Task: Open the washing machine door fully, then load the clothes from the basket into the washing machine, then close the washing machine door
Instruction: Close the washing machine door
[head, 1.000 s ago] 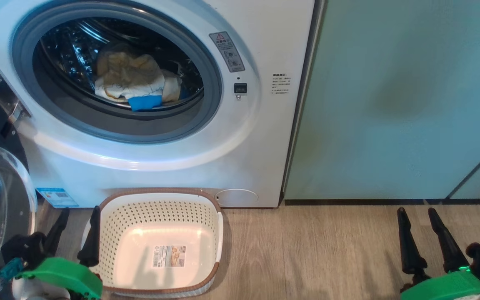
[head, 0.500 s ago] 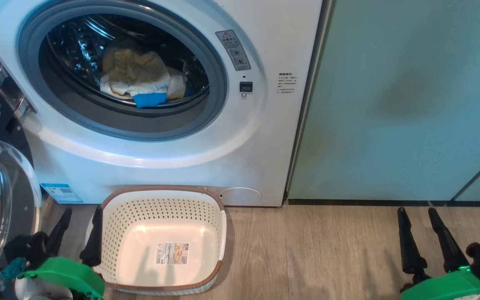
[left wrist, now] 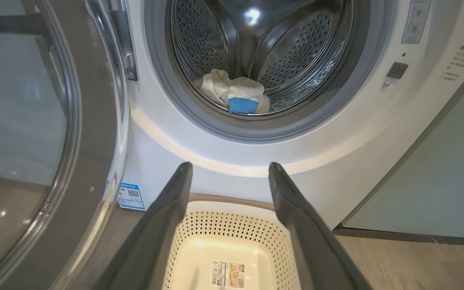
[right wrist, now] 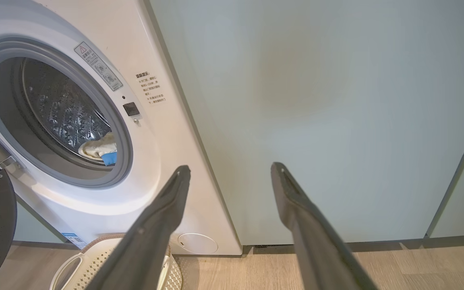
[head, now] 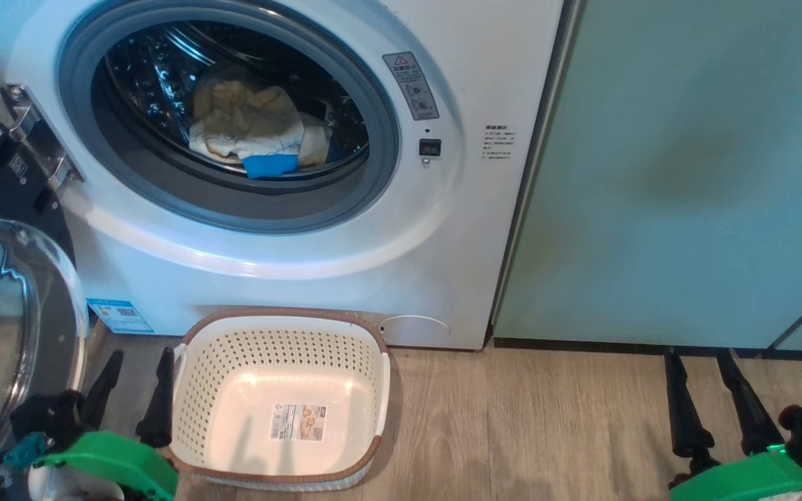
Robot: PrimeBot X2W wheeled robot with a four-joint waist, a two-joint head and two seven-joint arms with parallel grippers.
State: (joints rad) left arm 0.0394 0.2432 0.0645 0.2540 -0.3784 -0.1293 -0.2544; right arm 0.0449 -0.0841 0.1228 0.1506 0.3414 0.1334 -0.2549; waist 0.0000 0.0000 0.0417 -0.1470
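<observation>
Clothes (head: 251, 132) inside washing machine (head: 373, 264); basket (head: 279, 337) bare

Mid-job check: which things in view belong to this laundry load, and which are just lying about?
Job:
washing machine
door, swung open
clothes, already inside the machine
basket, empty

Just around:
pale green cabinets
wood floor
blue label sticker low on the machine

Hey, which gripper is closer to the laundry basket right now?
Left. The left gripper sits at the left edge of the basket, overlapping its rim in the head view. The right gripper is well off to its right, over the floor before the green cabinet.
</observation>
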